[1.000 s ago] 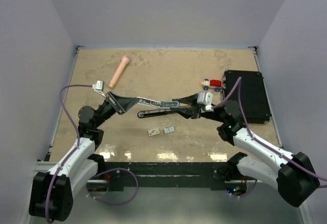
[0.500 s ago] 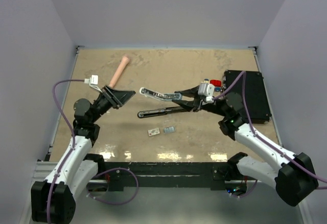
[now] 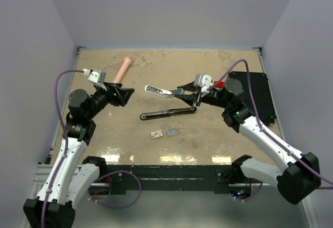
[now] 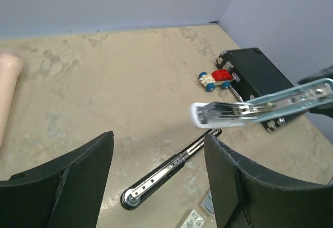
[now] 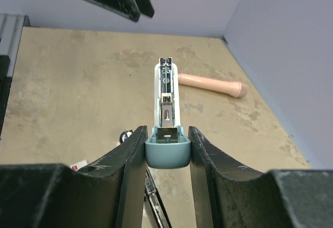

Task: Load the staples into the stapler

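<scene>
The stapler is swung open. A separate black object [image 3: 166, 113] lies on the table, and the whole pale blue-grey stapler is held above it. My right gripper [image 3: 188, 95] is shut on the stapler's rear end [image 5: 167, 147], and the staple channel [image 5: 166, 90] points away from it. My left gripper [image 3: 120, 95] hangs open and empty to the left of the stapler's tip [image 4: 208, 114]. The staples, a tiny white box [image 3: 155, 134] and a grey-blue block [image 3: 172, 132], lie on the table in front of the black object.
A peach cylinder [image 3: 122, 72] lies at the back left. A small toy car [image 4: 216, 78] sits beside a black case [image 3: 257, 98] on the right. Walls close in the table on three sides.
My left gripper let go of the stapler's front tip, opened and drew back to the left. The right gripper kept hold of the stapler in the air and moved it a little.
</scene>
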Motion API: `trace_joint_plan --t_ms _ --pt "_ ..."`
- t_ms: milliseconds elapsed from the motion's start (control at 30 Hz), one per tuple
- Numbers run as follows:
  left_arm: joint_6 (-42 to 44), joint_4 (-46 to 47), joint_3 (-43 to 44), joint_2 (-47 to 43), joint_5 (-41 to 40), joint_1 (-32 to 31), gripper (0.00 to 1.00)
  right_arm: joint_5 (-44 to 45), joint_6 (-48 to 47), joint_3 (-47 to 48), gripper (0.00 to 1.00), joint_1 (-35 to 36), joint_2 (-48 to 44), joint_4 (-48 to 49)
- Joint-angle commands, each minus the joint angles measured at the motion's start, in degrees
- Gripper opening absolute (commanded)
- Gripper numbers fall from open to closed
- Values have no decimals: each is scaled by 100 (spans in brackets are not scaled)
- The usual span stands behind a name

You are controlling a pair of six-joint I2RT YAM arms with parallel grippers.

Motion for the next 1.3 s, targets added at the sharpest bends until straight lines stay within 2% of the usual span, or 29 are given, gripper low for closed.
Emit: trace_joint_plan --t_ms 0,67,400,633,767,1033,1167,1200,1267 --pt "2007 -90 500 -257 744 -677 75 -341 -379 341 0 4 77 -370" --pt "2665 -143 544 -240 1041 -1308 75 -517 -397 368 0 12 113 -353" --pt "4654 -1626 1272 551 1439 -2673 76 -1010 -827 579 0 188 227 -845" --pt "5349 -2261 1800 1333 623 -3376 75 -1106 -994 623 0 302 262 -1003" --pt "5621 -2419 1985 1562 -1 -3526 71 -1159 -1030 623 0 329 253 -1021" --pt "5780 -2481 2029 1922 -714 -3553 70 -1203 -1091 544 0 373 209 -1038" --pt "5833 -2490 1942 1984 -715 -3562 69 -1212 -1091 517 0 373 174 -1030" --pt "5833 -2498 1942 2002 -697 -3553 67 -1221 -1100 517 0 381 174 -1021" --pt "5833 -2525 1968 2081 -619 -3553 58 -1230 -1091 508 0 390 165 -1012"
